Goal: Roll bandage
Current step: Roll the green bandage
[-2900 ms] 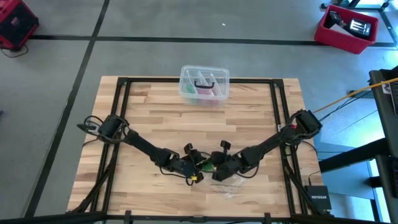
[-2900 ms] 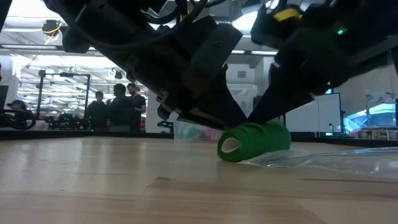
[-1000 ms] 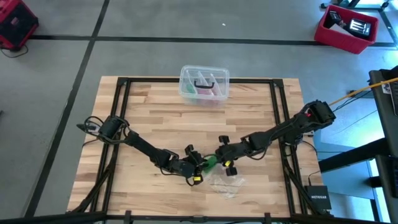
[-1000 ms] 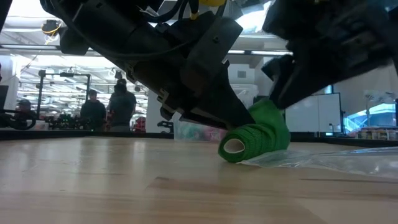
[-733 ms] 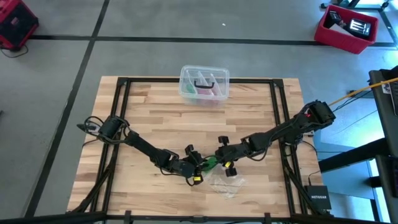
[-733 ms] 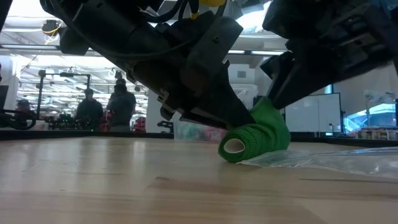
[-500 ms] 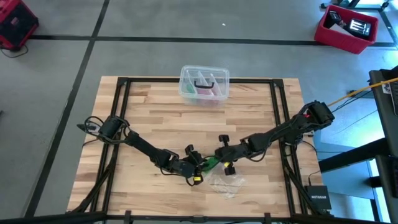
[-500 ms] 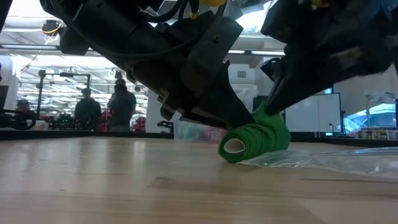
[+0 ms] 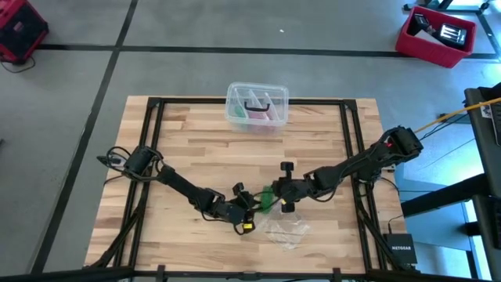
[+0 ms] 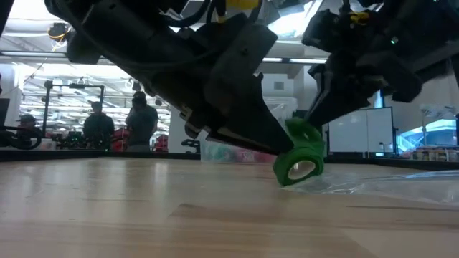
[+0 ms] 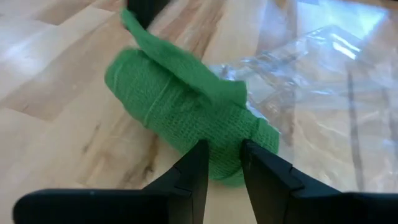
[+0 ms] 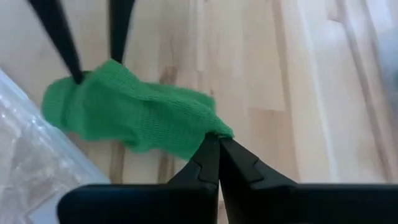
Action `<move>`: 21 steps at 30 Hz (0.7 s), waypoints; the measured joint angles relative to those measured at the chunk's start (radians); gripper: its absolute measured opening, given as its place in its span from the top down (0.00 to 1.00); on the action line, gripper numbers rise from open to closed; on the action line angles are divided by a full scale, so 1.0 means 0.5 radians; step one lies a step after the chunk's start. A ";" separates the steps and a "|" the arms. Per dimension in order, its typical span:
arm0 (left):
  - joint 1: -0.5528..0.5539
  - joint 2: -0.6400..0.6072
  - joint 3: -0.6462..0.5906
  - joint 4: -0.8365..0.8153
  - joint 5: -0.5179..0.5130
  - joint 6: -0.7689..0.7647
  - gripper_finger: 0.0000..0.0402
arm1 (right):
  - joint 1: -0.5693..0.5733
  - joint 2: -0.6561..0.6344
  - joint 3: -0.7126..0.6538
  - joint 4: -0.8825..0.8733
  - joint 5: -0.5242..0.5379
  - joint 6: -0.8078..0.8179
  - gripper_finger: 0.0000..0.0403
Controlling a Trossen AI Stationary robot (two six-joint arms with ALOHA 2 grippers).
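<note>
The bandage (image 9: 266, 202) is a bright green roll with a loose tail, near the middle of the table's near half. In the low view the roll (image 10: 300, 162) shows its hollow end, tilted. My left gripper (image 11: 222, 167) comes from the table's left and is shut on one end of the roll. My right gripper (image 12: 217, 147) comes from the right and is shut on the loose tail. My left gripper pinches the roll's near end (image 11: 224, 152) between its two fingers, reaching in slanting downward from the table's left. The roll (image 11: 168, 99) stretches away from the fingers, low over the wood. My right gripper pinches the corner of the loose tail (image 12: 213, 129) between its shut fingertips, slanting down from the right. The tail (image 11: 168, 56) runs up from the roll to those fingers.
A crumpled clear plastic wrapper (image 9: 286, 231) lies on the wood just near-side and right of the roll. A clear plastic box (image 9: 257, 106) with pink and dark items stands at the far edge. People stand in the room beyond the table (image 10: 143, 122).
My right gripper has turned at the wrist and swung a little toward the far edge with the loose tail. The roll has turned about in my left gripper's hold, so its hollow end now faces the near edge more squarely.
</note>
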 joint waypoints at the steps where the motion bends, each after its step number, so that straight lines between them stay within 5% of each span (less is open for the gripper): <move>1: 0.000 0.000 0.000 0.002 0.001 0.000 0.78 | 0.000 0.011 0.000 0.013 -0.001 0.002 0.98; 21: -0.032 -0.083 0.057 -0.012 -0.008 0.277 0.78 | 0.028 0.035 0.000 0.103 -0.110 0.009 0.98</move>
